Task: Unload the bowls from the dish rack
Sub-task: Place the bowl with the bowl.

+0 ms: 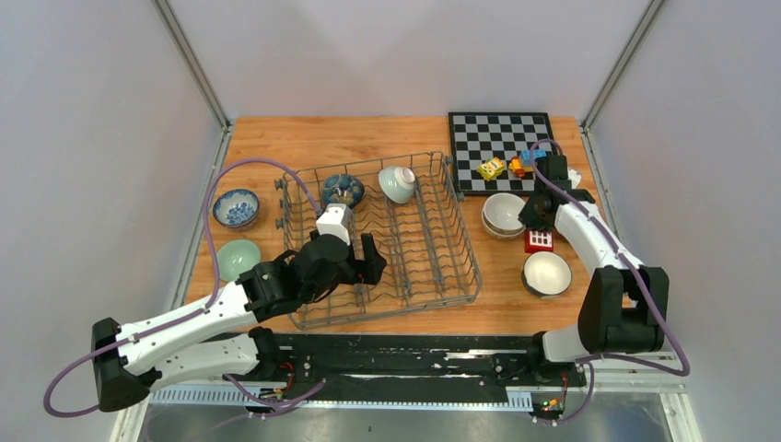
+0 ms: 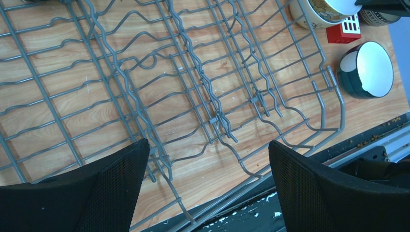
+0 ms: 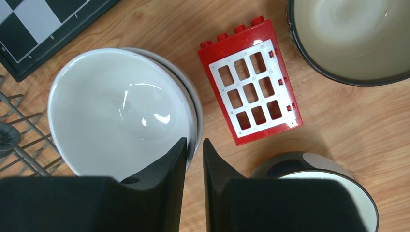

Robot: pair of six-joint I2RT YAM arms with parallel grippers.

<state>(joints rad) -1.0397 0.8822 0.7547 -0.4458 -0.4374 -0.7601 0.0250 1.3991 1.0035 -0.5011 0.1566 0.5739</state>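
Two bowls, a dark patterned bowl (image 1: 343,191) and a pale bowl (image 1: 398,184), stand at the far end of the dish rack (image 1: 425,253); the rest are set on the table (image 1: 276,138) beside it. The right gripper (image 3: 195,147) is shown nearly closed at the rim of the upper white bowl (image 3: 116,106) of a stack, though whether that rim is pinched cannot be told; it is best opened fully and raised straight up, so that the stack is not dragged. The left gripper (image 2: 208,143), spread wide and empty over the rack's near end, is best carried to the far bowls and closed across one rim.
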